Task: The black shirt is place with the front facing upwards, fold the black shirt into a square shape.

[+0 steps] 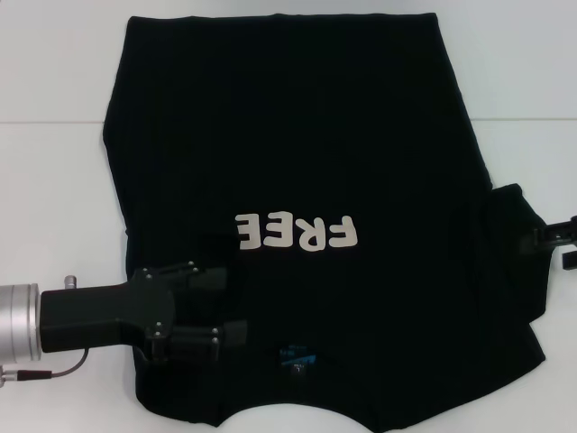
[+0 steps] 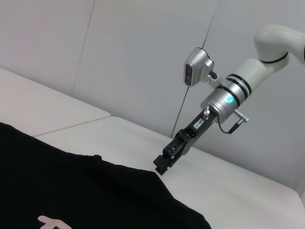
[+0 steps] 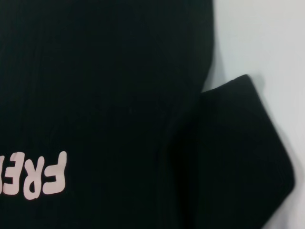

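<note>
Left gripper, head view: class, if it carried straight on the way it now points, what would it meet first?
The left gripper, fingers open over the black shirt, points toward the robot's right. Its line runs over the shirt's chest, passing near the neck label; depth is unclear, so cloth probably comes first.

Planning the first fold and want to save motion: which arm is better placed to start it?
Probably the left. The left gripper is open and already over the black shirt, near its collar end beside the letters. The right gripper sits at the sleeve on the shirt's right edge, barely over cloth.
</note>
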Motion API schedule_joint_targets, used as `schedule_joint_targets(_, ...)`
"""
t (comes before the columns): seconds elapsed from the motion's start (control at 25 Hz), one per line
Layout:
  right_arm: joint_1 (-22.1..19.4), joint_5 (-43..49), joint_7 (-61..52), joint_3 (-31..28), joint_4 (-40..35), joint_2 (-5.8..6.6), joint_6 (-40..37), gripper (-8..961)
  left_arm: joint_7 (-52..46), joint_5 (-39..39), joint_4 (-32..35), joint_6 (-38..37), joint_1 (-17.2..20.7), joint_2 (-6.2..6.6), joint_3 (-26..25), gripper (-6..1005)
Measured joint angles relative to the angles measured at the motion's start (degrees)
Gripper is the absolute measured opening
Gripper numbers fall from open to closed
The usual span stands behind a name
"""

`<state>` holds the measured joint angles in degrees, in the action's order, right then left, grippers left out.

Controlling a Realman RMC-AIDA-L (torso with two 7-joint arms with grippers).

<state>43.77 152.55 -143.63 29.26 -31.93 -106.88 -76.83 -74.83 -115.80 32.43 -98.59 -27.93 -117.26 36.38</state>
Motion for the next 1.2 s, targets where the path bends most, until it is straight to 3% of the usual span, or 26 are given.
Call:
schedule_joint_targets(0.28, 0.50, 0.04, -0.33, 1.84, 0.20, -1.93, 1.83, 887, 0.03, 0.37, 0.00, -0.02, 0.29, 0.02, -0.08, 919)
schedule_joint_targets(0.64, 0.53, 0.10, -0.04, 2.60, 1.40, -2.16, 3.85, 886, 0.04, 0.46, 0.00, 0.03, 0.36, 0.02, -0.16, 919)
schedule_joint_targets(0.84, 0.51, 0.12, 0.09, 5.82, 1.57, -2.31, 5.48, 885, 0.04, 0.60, 0.00, 0.07, 0.18, 0.02, -0.17, 919)
schedule_joint_targets(1.08, 0.13, 0.12, 0.15, 6.92, 0.99, -2.80, 6.08, 683, 0.07, 0.85, 0.01, 0.04, 0.08, 0.02, -0.17, 918)
schedule_joint_targets(1.2, 0.10, 0.21, 0.23, 7.52, 0.95, -2.80, 6.18, 536, 0.50, 0.85, 0.00, 0.07, 0.08, 0.02, -0.43, 918)
